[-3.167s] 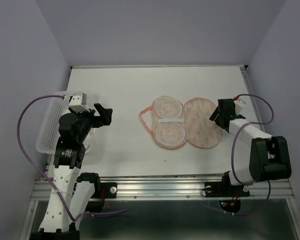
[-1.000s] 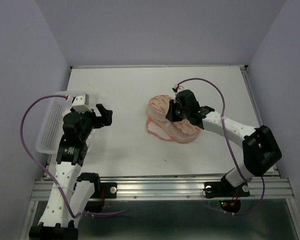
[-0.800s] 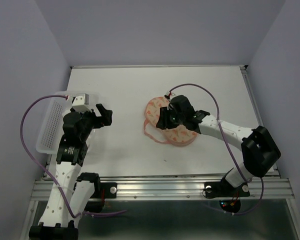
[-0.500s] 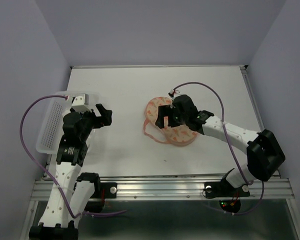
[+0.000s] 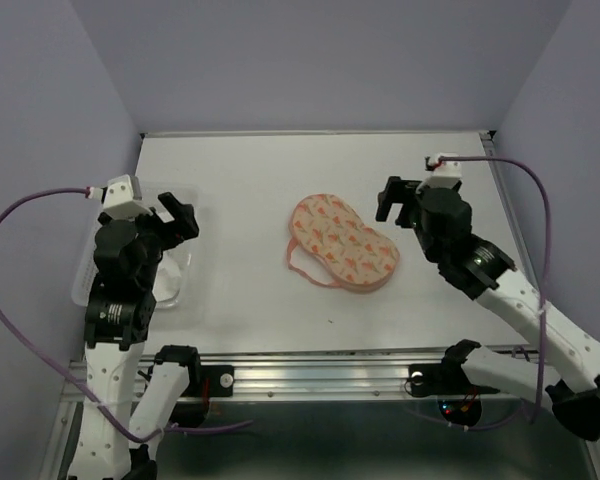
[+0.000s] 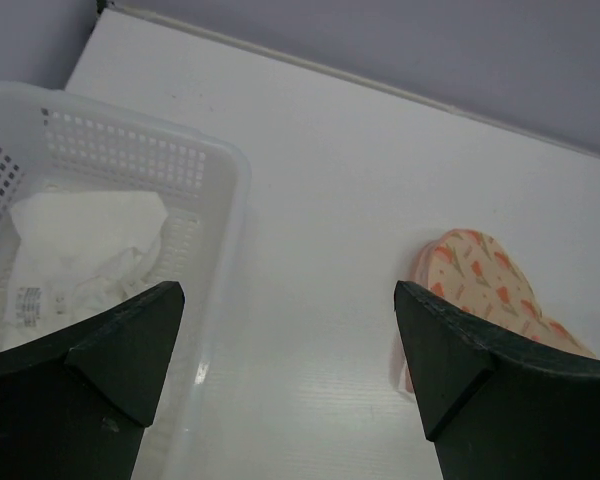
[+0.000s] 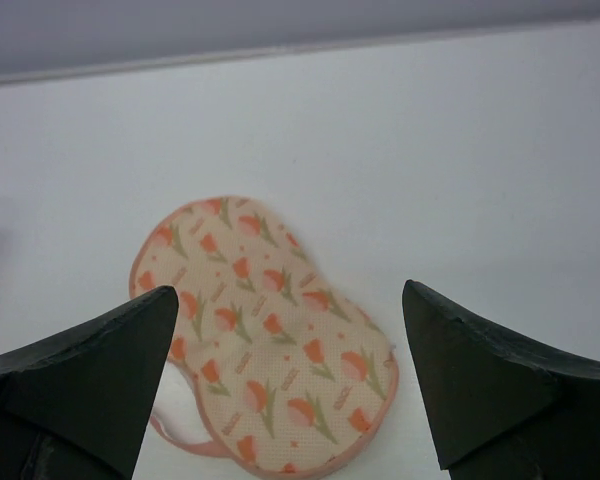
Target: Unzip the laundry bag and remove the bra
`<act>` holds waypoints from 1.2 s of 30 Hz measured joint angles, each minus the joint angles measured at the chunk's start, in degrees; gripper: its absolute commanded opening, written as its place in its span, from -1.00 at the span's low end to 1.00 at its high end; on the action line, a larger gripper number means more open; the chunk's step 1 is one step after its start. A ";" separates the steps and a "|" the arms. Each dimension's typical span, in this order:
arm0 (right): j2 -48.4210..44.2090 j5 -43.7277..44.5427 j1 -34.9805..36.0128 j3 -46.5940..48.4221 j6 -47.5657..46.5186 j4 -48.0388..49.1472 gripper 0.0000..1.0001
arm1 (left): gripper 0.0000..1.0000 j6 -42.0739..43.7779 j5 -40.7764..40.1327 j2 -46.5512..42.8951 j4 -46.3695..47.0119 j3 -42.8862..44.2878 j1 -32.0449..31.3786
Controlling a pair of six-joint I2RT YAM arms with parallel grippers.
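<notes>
While my left claw (image 5: 177,212) and right claw (image 5: 400,205) both hang wide open and empty, the laundry bag (image 5: 342,248) lies folded shut in the middle of the counter (image 5: 240,180), and the bra (image 6: 90,250) lies, I believe, in the basket (image 6: 220,170) below the left claw. If that claw dips, it could snag the fabric and lift it out.

We see a white table (image 5: 280,170) carrying two things well apart: the laundry bag (image 5: 342,243), folded shut and flat near its middle, and a white mesh basket (image 6: 120,155) at its left edge.
</notes>
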 measured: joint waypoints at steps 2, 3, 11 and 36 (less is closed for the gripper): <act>-6.23 3.26 0.00 0.07 -1.60 -0.39 1.00 | 0.98 0.13 -2.58 -1.55 -3.17 4.81 0.00; -8.92 4.35 0.00 0.07 -2.32 -0.66 1.00 | 0.98 0.37 -3.96 -2.67 -4.87 7.54 0.00; -31.45 7.72 0.00 0.50 -7.10 -3.17 1.00 | 0.98 4.22 -10.34 -13.66 -12.39 22.58 0.00; -44.00 7.32 0.00 -4.57 -11.89 -9.20 1.00 | 0.98 -1.88 -29.42 -32.11 -22.82 24.22 -7.72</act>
